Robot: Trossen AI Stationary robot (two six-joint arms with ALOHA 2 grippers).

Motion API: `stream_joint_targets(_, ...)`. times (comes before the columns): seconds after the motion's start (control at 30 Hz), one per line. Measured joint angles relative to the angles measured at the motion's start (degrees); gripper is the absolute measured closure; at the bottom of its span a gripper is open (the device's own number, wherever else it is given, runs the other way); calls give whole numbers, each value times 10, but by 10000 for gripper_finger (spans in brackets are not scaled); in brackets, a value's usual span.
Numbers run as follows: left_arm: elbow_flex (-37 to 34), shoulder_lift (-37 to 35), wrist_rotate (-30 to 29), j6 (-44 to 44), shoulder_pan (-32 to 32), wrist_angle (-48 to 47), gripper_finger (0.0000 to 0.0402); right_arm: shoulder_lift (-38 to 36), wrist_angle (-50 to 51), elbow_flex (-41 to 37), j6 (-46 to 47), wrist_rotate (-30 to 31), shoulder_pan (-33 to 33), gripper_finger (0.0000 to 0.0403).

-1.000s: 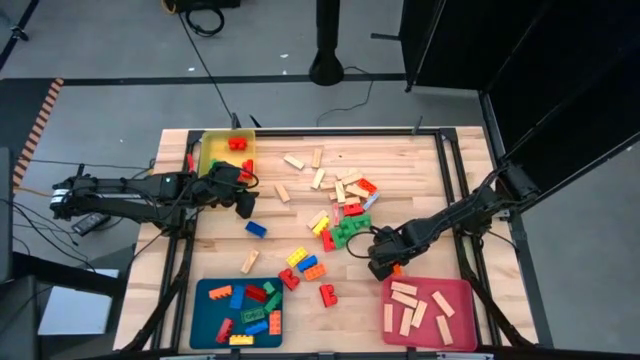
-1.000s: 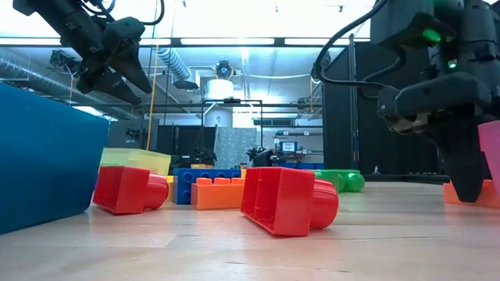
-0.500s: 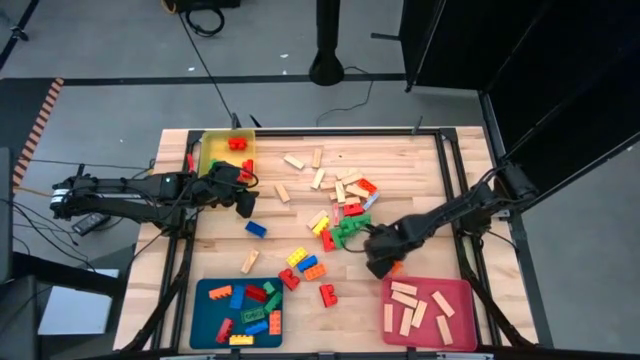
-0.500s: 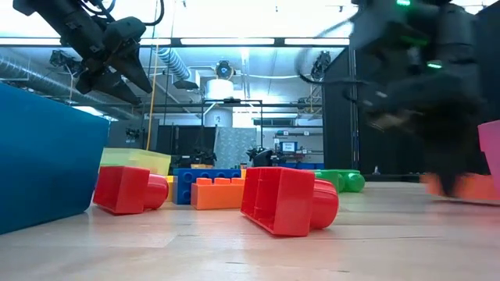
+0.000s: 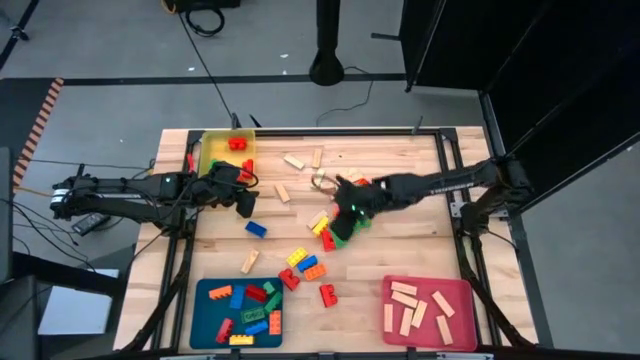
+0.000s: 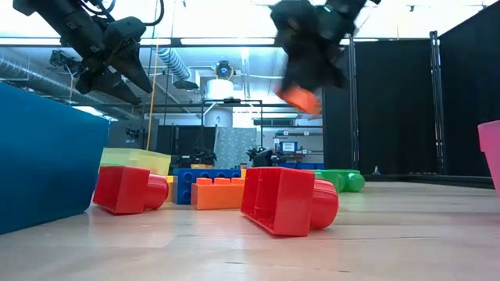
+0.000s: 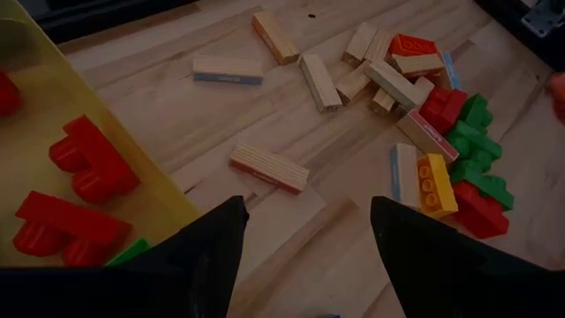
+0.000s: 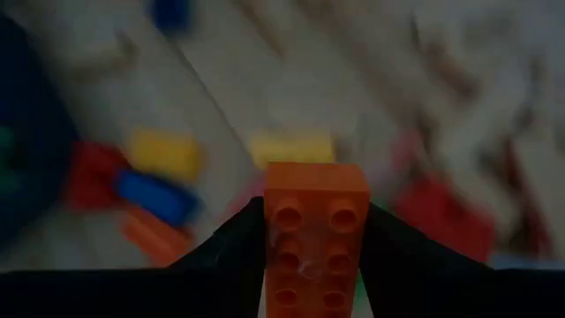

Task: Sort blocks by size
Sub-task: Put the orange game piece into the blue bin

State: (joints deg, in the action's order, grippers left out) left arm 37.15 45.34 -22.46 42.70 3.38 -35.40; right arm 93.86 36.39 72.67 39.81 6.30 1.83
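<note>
Wooden bars fill the pink tray; many blocks still litter the bench. Right claw clamps an orange brick; left claw gapes, idle.

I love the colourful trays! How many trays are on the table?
3: a yellow tray at the high view's top left, a blue tray at its bottom left, and a pink tray at its bottom right. None seems hidden.
</note>
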Motion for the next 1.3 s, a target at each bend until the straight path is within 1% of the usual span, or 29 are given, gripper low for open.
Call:
stream_joint_targets(0.13,0,0,0,0,0,0,149,10,-77,52,-70,4,-14,250)
stream_joint_targets(0.23,0,0,0,9,0,0,149,45,-120,99,-133,-5,-9,250)
stream_joint_targets(0.4,0,0,-1,12,0,-1,149,143,-143,205,-286,-46,21,250)
stream_joint_targets(0.5,0,0,-1,12,0,-3,149,215,-149,280,-339,-83,36,250)
stream_joint_targets(0.63,0,0,0,12,0,-3,149,311,-162,369,-375,-164,44,250)
stream_joint_targets(0.8,0,0,0,11,0,-3,149,415,-178,474,-420,-235,56,250)
stream_joint_targets(0.93,0,0,0,11,0,-3,149,482,-189,553,-445,-288,68,250)
stream_joint_targets(1.07,0,0,0,11,0,-3,149,536,-203,624,-450,-340,77,250)
stream_joint_targets(1.13,0,0,0,11,0,-3,149,541,-237,613,-448,-356,79,250)
stream_joint_targets(1.2,0,0,0,12,0,-3,149,548,-262,604,-446,-359,82,250)
stream_joint_targets(1.3,0,0,0,12,0,-3,149,553,-258,602,-446,-357,84,250)
